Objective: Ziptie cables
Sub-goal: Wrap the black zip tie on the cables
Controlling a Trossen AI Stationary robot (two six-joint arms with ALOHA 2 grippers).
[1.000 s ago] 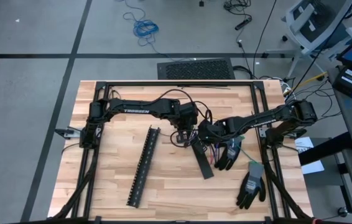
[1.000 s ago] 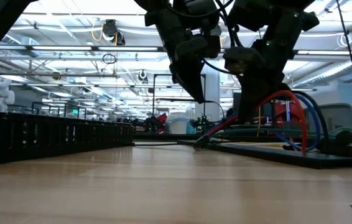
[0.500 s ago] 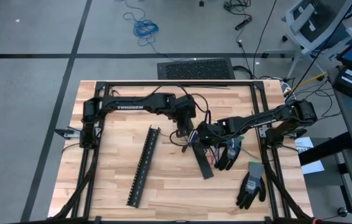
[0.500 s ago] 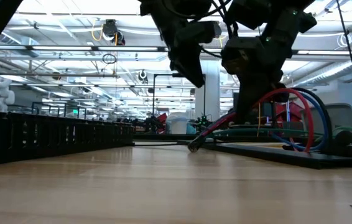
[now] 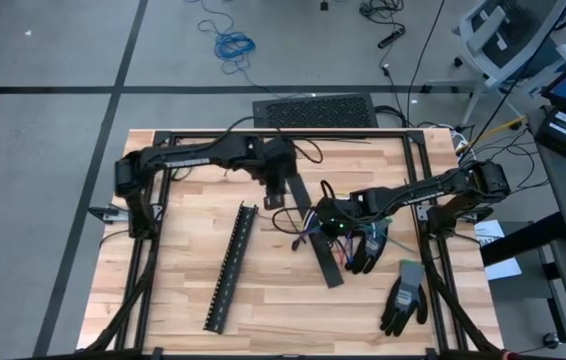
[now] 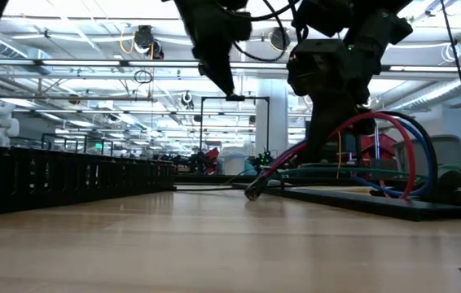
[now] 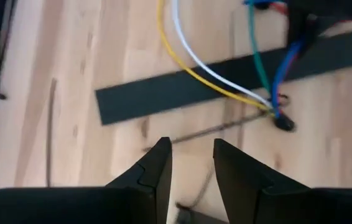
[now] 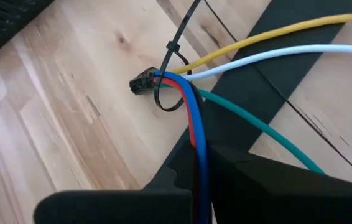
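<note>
1. The left gripper [image 7: 191, 163] hangs above the wooden table [image 7: 70, 56], fingers slightly parted.
2. The cables [image 7: 226, 81] cross a flat black strip [image 7: 163, 93], ends gathered beside it.

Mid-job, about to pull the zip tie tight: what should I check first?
1. Right end effector grips the cables: ok, blue and red wires pass between its fingers.
2. Zip tie looped round the cables by the black connector: ok.
3. Loop cinched: not ok, it hangs loose.
4. Every wire inside the loop: cannot tell.
5. Left end effector open and empty above the table: ok.
</note>
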